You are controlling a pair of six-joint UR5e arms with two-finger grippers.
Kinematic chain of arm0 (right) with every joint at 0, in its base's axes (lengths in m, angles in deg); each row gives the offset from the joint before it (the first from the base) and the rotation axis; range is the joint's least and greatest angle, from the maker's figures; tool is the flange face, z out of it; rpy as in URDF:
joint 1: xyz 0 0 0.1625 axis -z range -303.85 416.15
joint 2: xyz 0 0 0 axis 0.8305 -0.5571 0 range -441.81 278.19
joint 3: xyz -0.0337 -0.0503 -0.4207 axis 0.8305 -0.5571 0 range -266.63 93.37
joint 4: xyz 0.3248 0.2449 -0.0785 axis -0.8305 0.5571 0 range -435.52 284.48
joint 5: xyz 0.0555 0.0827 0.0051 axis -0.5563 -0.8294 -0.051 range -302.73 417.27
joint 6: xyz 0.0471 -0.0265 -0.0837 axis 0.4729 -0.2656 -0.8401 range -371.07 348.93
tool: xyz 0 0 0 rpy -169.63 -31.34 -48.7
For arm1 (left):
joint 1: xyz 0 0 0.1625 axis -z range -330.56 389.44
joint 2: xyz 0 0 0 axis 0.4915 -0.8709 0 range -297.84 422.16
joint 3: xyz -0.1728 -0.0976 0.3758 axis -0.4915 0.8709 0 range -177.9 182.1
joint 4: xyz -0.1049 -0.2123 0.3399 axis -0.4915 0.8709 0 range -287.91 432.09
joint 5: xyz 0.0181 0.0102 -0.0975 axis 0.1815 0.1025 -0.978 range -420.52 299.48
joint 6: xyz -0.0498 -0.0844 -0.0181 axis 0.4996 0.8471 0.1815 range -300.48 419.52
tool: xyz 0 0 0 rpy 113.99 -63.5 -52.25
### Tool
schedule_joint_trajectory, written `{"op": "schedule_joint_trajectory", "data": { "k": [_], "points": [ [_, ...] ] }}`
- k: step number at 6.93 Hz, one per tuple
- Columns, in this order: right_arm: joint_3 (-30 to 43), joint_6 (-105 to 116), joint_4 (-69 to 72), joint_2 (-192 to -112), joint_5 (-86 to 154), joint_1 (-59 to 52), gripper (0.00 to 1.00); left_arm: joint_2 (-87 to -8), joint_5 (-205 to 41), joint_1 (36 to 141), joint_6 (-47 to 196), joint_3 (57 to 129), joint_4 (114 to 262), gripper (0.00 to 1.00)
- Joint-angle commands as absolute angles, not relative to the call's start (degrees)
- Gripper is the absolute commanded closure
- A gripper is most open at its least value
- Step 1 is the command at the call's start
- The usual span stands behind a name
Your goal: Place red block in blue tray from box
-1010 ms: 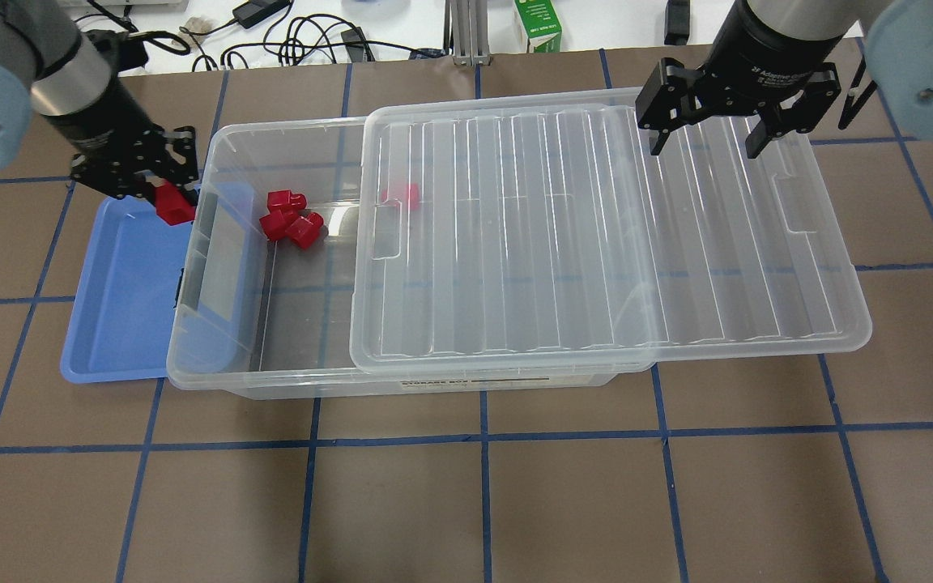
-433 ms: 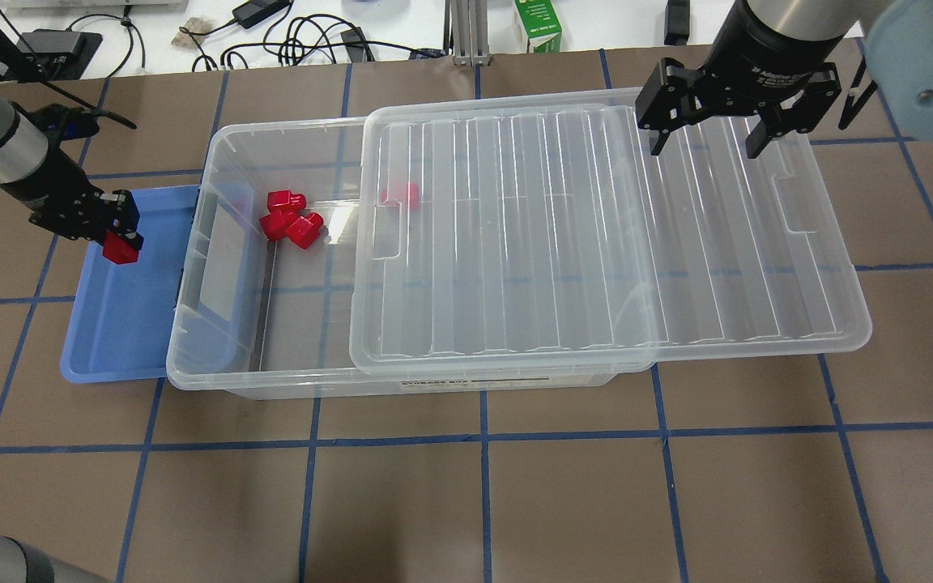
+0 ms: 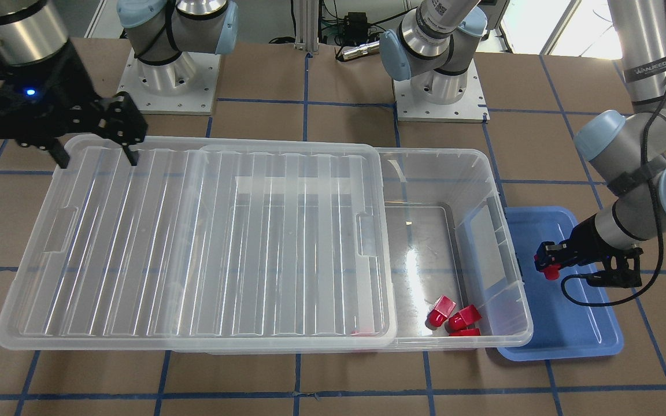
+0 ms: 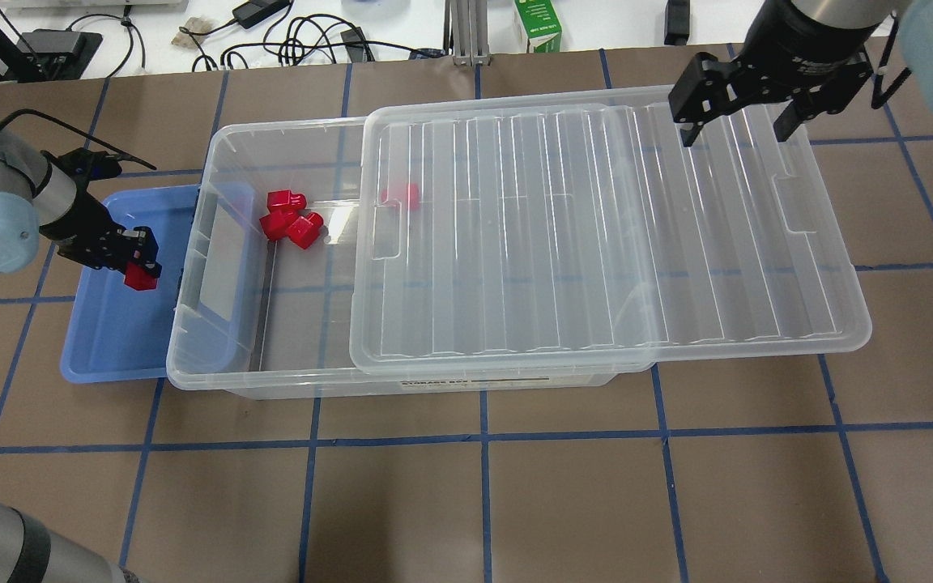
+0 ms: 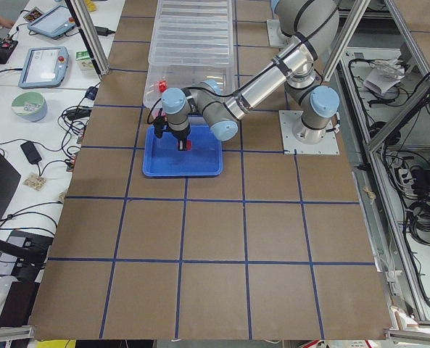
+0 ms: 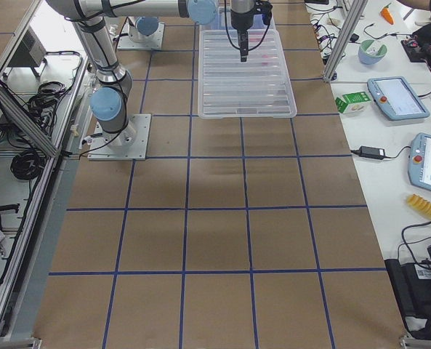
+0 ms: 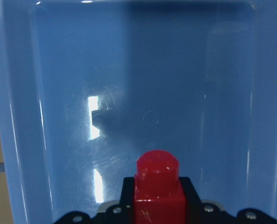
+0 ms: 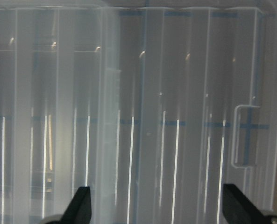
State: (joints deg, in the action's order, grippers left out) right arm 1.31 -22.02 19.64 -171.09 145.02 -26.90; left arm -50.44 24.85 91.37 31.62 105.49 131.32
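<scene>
over the blue tray [image 4: 110, 324], left jaws clamp a red block [image 4: 141, 278].

The brown table [image 4: 483, 502] carries the box [image 4: 296, 324] beside the blue tray [image 4: 114, 324].

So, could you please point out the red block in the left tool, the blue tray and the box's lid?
red block [image 4: 142, 278]: overhead view, its top face.
blue tray [image 4: 110, 328]: overhead view, bare floor.
lid [image 4: 596, 243]: overhead view, ribbed middle.
</scene>
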Motion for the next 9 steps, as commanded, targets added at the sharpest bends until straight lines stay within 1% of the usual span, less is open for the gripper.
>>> {"op": "schedule_joint_trajectory", "data": {
  "k": [1,2,3,4,5,6,7,9],
  "points": [
    [2.0,-38.7,19.7,-170.7,144.4,-10.7,0.00,-51.3,24.1,91.3,31.7,106.0,130.7,0.30],
    [4.4,-42.9,24.0,-168.3,144.9,-7.3,0.00,-50.1,24.9,91.3,31.9,104.8,131.0,0.07],
    [7.6,-43.8,28.8,-165.4,145.0,-6.7,0.00,-49.0,25.0,91.8,32.7,103.1,132.5,0.00],
    [11.1,-43.3,32.7,-163.7,145.1,-6.7,0.00,-45.8,25.2,92.6,33.5,98.9,141.8,0.00],
    [13.9,-43.2,34.6,-163.7,145.2,-6.7,0.00,-43.1,25.3,93.6,34.5,92.9,151.5,0.00],
    [14.8,-43.0,34.7,-163.6,144.9,-6.7,0.00,-40.3,25.7,95.0,35.2,90.4,157.5,0.00],
    [14.9,-42.9,34.6,-163.6,144.9,-6.7,0.00,-38.3,26.0,98.6,39.7,89.5,158.7,0.00],
    [15.0,-41.0,34.4,-163.6,144.2,-7.4,0.00,-32.9,28.9,109.0,50.5,89.4,162.0,0.00]
  ]
}}
